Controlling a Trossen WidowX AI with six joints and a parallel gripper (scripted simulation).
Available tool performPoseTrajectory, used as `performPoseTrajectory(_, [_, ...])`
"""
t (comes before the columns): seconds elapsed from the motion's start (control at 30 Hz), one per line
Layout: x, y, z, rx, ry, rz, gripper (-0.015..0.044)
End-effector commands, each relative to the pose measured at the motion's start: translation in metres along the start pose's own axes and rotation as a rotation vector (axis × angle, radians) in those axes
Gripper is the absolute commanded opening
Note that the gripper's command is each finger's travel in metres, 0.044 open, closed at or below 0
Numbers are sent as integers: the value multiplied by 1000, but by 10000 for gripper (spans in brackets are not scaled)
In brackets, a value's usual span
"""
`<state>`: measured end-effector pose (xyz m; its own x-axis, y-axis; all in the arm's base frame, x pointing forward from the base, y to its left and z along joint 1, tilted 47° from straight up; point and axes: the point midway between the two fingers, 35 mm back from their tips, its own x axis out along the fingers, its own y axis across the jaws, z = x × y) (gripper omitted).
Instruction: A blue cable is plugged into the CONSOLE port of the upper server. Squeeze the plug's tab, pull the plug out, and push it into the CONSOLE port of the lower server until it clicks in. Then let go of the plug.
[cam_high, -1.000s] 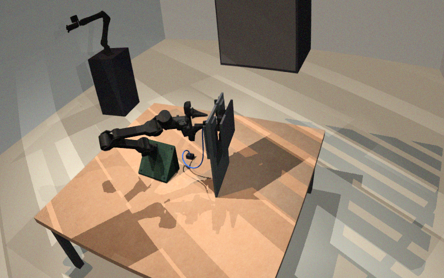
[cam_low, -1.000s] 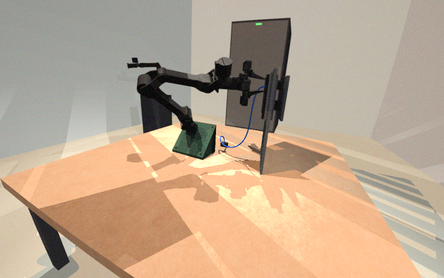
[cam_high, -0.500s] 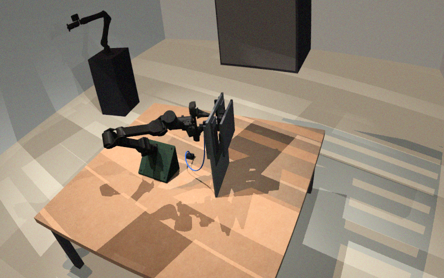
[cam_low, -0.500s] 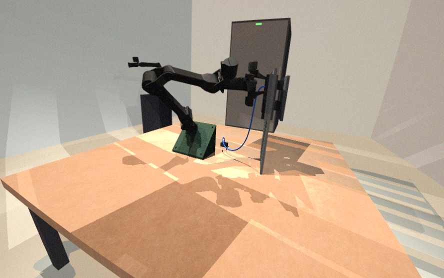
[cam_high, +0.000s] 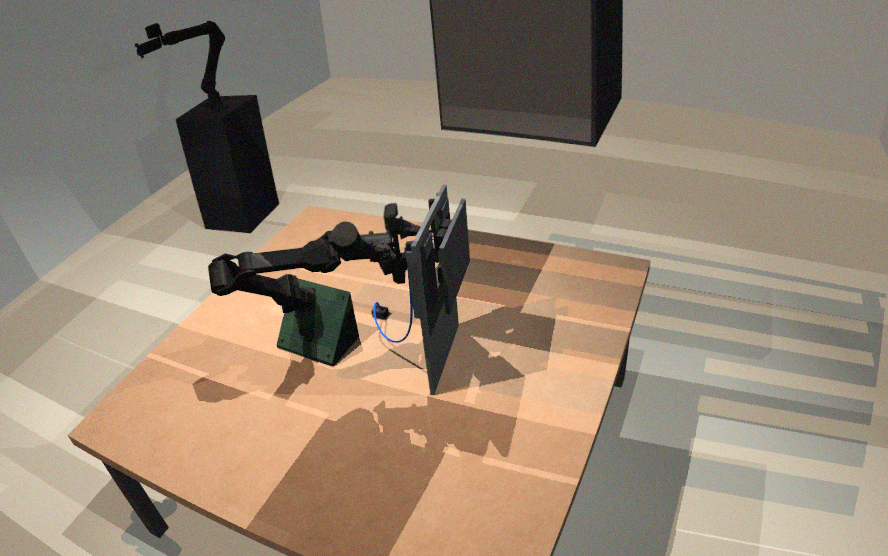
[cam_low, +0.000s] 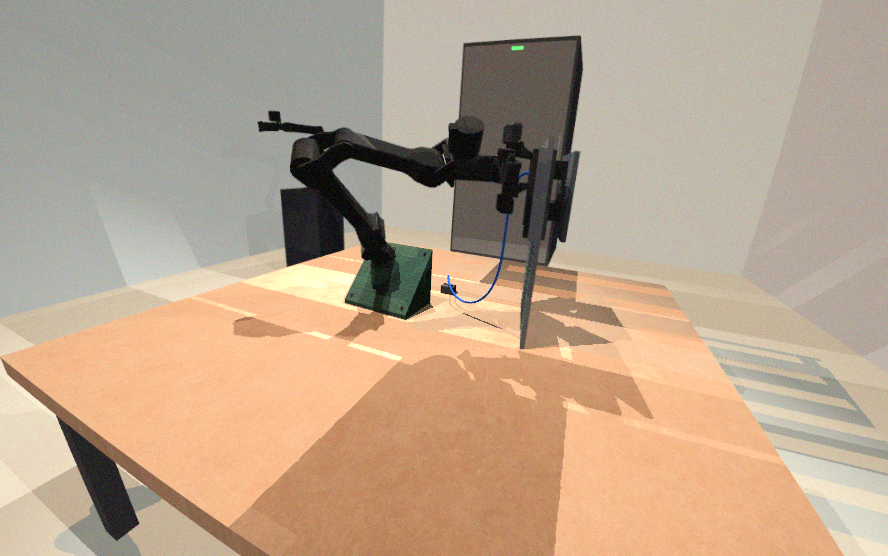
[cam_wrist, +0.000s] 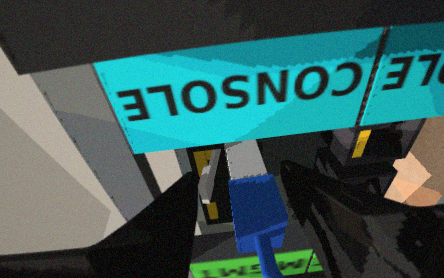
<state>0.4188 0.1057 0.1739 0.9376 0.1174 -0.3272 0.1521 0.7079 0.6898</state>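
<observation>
Wrist view: end effector (cam_high: 422, 240) (cam_low: 532, 171) (cam_wrist: 238, 173) spread, blue plug (cam_wrist: 257, 210) between fingertips, ungripped. Grasp step; next, close on tab (cam_wrist: 209, 177) and plug, then pull.

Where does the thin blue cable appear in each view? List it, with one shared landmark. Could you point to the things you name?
Top: the blue cable (cam_high: 395, 341) (cam_low: 470, 301) (cam_wrist: 266, 255) loops near the middle, left of the upright panel.
Exterior: right of centre, hanging in a loop before the panel.
Wrist: bottom edge, right of centre, leaving the blue plug (cam_wrist: 257, 207).
Shared landmark: the black gripper (cam_high: 414, 240) (cam_low: 528, 171) (cam_wrist: 238, 173).
</observation>
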Motion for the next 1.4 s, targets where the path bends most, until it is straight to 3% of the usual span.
performPoseTrajectory(0.0, [0, 0, 0, 0, 1, -2, 193])
performPoseTrajectory(0.97, [0, 0, 0, 0, 1, -2, 0])
performPoseTrajectory(1.37, [-4, -1, -2, -2, 1, -1, 0])
